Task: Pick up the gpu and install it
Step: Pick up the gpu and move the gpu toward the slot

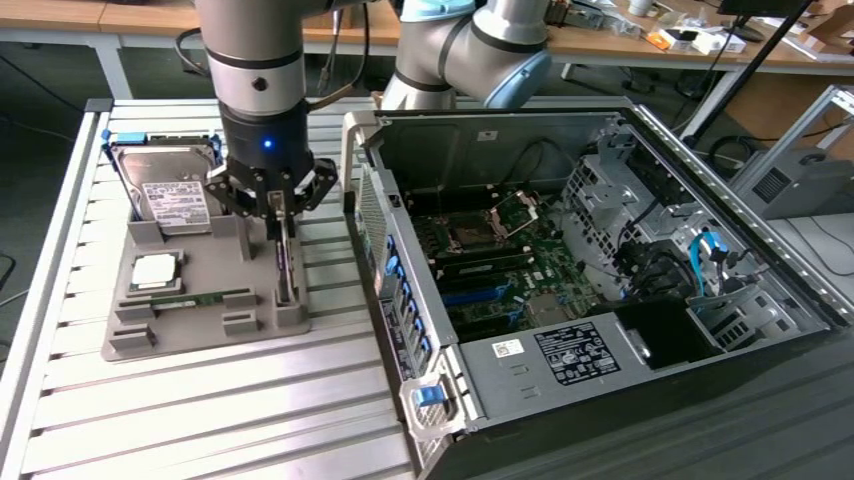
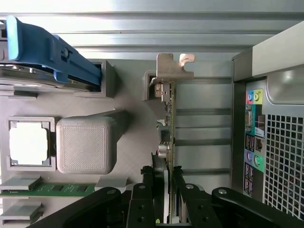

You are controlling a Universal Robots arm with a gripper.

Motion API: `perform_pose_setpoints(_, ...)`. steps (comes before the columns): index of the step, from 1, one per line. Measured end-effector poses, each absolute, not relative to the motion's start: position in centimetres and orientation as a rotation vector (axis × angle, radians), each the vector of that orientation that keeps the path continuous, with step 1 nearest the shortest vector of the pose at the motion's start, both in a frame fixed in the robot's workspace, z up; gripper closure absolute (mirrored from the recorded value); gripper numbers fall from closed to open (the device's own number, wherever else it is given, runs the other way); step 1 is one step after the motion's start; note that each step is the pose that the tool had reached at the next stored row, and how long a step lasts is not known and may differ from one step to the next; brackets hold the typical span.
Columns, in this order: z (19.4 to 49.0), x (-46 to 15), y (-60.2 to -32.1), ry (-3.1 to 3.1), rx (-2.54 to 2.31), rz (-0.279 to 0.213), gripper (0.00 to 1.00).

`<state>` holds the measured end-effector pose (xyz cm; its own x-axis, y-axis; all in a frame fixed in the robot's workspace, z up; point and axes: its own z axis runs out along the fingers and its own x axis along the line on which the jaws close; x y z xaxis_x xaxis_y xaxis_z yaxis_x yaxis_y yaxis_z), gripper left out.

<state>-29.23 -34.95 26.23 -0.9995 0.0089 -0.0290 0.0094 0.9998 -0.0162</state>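
Observation:
The gpu [image 1: 284,262] stands on edge in a slot at the exterior view's right side of the grey holder tray [image 1: 200,335]. In the wrist view I see it edge-on as a thin green card [image 2: 167,118] with its silver bracket at the far end. My gripper [image 1: 276,215] hangs straight over it. Its black fingers [image 2: 147,180] press against both faces of the card, so the gripper [image 2: 164,175] is shut on the gpu. The card still sits in its slot.
The tray also holds a silver hard drive [image 1: 171,195] in a blue caddy [image 2: 52,52], a processor [image 1: 154,268] and a green memory stick [image 1: 200,298]. The open computer case [image 1: 601,250] with its motherboard [image 1: 494,260] lies close on the exterior view's right, on the slatted metal table [image 1: 200,420].

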Motion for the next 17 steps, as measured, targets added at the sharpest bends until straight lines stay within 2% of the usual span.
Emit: perform_pose_setpoints(17,27.24,-29.23,-34.95,3.112,0.014,-0.026,0.73)
